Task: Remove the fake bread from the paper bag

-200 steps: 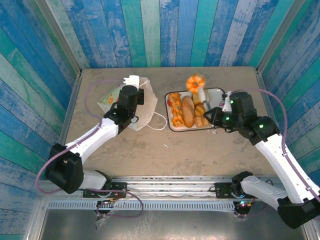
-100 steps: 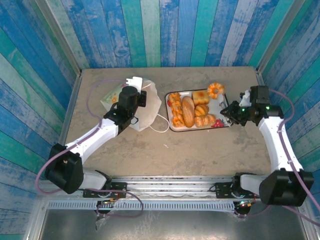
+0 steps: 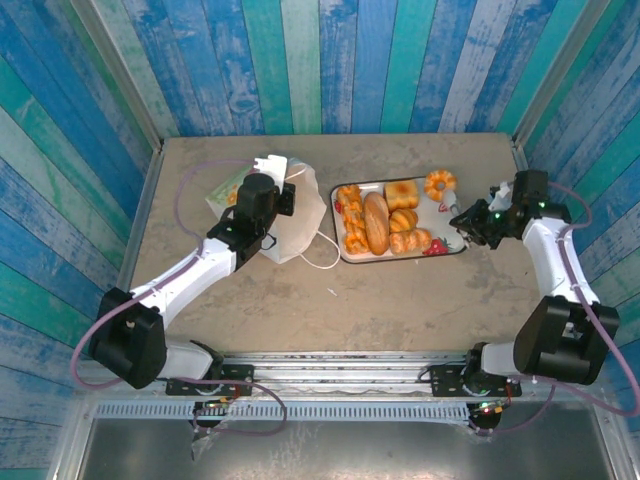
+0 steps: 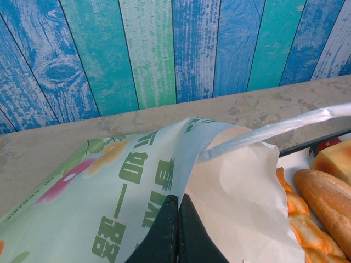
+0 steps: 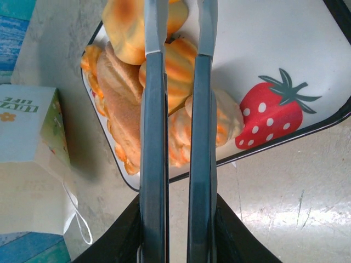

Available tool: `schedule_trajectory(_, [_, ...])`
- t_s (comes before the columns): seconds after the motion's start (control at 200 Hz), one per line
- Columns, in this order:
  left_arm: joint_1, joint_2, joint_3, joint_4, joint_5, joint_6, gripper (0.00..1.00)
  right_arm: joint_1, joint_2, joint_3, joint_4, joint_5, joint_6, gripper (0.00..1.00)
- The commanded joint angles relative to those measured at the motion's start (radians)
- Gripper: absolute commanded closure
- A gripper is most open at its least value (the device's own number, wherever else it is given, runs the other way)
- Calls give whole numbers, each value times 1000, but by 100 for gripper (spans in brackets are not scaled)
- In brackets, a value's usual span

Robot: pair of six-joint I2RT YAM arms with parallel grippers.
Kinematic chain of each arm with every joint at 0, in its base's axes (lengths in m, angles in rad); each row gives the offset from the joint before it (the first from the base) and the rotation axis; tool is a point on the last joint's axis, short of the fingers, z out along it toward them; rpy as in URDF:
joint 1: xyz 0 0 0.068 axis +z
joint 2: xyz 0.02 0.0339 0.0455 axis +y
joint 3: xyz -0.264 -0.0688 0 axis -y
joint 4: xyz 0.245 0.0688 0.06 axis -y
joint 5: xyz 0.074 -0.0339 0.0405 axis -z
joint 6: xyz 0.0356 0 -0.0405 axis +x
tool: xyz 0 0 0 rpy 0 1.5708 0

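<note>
White arms (image 3: 190, 275) extended, left tool (image 4: 176, 200) pinching paper bag (image 4: 131, 186), right tool (image 3: 460, 221) closed

The fake bread (image 3: 390, 222) lies in a heap on a white tray (image 3: 443, 215): golden rolls, a long brown loaf, a square bun. The paper bag (image 3: 300, 215) is white with green letters. It sits just left, maybe tipped over.
</note>
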Motion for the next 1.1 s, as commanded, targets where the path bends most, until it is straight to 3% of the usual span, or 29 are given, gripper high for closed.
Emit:
schedule_trajectory(0.0, [2,-41,2,42,11,5,100,-13,28,-14,49,-75,-30,99])
schedule_trajectory(0.561, [0,-25,6,36,34,2,100,-17,187,27,101,-109,-42,83])
schedule_trajectory(1.097, [-1,-28,20,17,36,13,100,-24,200,27,136,-116,-22,63])
